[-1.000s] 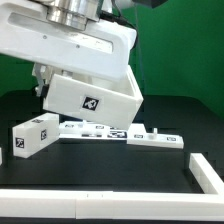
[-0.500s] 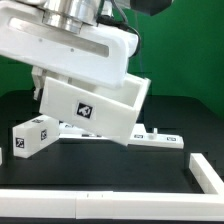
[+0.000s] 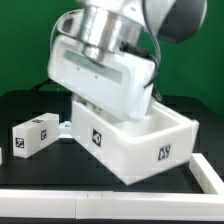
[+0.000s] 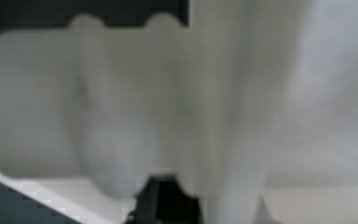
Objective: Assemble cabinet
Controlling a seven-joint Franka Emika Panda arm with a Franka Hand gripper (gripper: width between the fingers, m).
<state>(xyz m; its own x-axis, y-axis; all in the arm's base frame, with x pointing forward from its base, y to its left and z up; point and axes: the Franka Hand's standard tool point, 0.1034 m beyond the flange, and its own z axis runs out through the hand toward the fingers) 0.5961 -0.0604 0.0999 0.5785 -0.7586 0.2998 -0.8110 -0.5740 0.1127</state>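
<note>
The cabinet shell (image 3: 130, 140), a white open box with square tags on two faces, is lifted and tilted at the middle of the exterior view. My gripper (image 3: 100, 95) is above it, its fingers hidden behind the arm's white housing and the shell's wall; it seems shut on that wall. The wrist view is filled with blurred white plastic of the shell (image 4: 140, 110) right against the camera. A smaller white block (image 3: 32, 135) with tags lies on the black table at the exterior view's left.
A white frame rail (image 3: 60, 208) runs along the near edge and another piece (image 3: 208, 170) at the exterior view's right. The marker board is hidden behind the shell. A green wall stands behind.
The shell has swung round and come forward and down toward the exterior view's right. Its open side now faces up. The arm turned with it. The small block has not moved.
</note>
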